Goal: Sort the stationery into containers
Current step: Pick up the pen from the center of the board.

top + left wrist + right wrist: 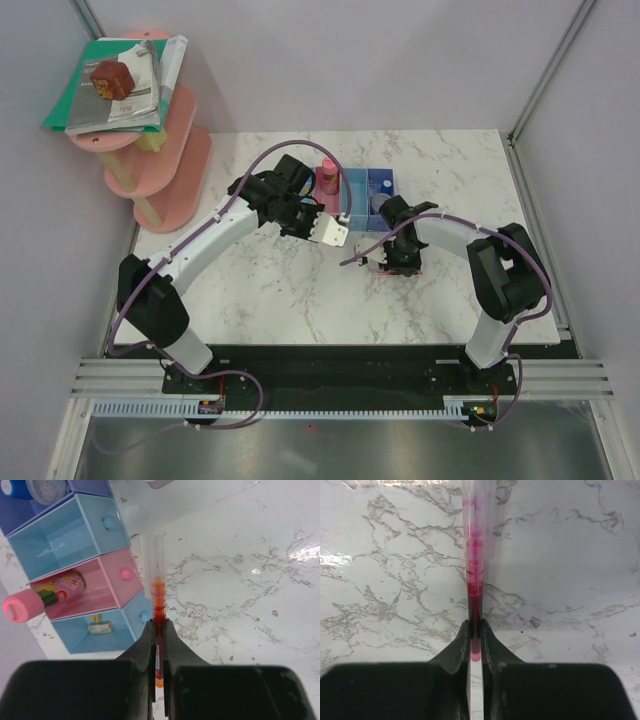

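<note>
Left gripper (159, 625), clamped tight on an orange pen (156, 587) just beside the row of trays (95, 532); pink-capped tube (50, 597) standing in the pink tray (105, 590). Right gripper (475, 625), closed on a pink pen (475, 570) over the desk (570, 555).

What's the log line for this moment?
left gripper: shut on orange pen | right gripper: shut on pink pen | tube: in pink tray
</note>
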`<state>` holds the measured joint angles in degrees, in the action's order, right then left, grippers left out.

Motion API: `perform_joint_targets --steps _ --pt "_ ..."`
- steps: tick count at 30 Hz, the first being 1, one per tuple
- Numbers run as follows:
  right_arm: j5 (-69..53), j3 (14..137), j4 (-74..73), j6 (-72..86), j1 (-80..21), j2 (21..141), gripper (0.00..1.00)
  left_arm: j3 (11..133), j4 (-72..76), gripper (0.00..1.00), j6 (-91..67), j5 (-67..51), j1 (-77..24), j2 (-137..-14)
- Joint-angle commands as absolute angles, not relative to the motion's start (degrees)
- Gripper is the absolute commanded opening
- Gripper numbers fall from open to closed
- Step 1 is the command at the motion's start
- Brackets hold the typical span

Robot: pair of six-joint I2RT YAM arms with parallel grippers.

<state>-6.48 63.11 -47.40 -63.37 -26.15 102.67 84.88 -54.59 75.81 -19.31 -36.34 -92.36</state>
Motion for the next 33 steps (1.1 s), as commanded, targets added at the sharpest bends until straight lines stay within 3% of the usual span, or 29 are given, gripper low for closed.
perform_joint_targets --steps 1,4,19,33 --pt "-9.14 59.24 -42.19 -63.9 -25.93 107.58 0.07 87.89 -52.74 0.02 72.86 -18.2 -36.04 -90.97" --pt "-8.79 59.06 -42.19 -62.67 -26.02 105.56 0.0 88.94 -52.3 0.02 70.06 -17.76 -35.68 -91.32" --pt "-5.63 60.73 -44.38 -46.68 -25.84 83.95 0.0 100.36 -50.54 0.02 42.31 -13.27 -34.19 -96.85" --pt "3.07 65.56 -40.96 -21.29 -21.1 71.54 0.0 122.5 -51.59 0.02 9.71 -17.92 -34.19 -115.48"
